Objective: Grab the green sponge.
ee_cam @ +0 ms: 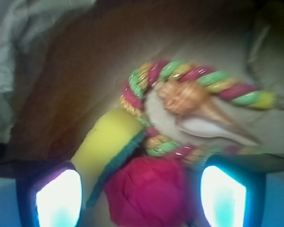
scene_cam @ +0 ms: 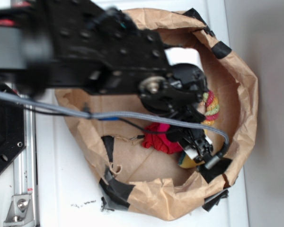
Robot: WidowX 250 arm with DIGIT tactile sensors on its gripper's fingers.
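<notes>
Green sponge [ee_cam: 109, 142] is seen clearly only in the wrist view, where it lies at lower centre as a yellow block with a dark green strip along its right edge; in the exterior view only a yellow-green patch [scene_cam: 188, 161] shows at lower right, mostly hidden under the gripper [scene_cam: 199, 146].

A brown paper basket [scene_cam: 246, 94] is shown whole only in the exterior view, its crumpled wall ringing all the contents and patched with black tape. Little free room is left at its lower right, where the gripper sits close to the wall. The black arm is stretched in from the upper left, angled down into the basket.

A red cloth wad [ee_cam: 149, 191] is pressed against the sponge's green edge, between the two fingers [ee_cam: 59, 198], which stand apart and clamp nothing. A twisted rope [ee_cam: 203, 80] is curled above, just beside the sponge's upper end. A seashell [ee_cam: 194, 106], seen only in the wrist view, rests within the rope's loop.
</notes>
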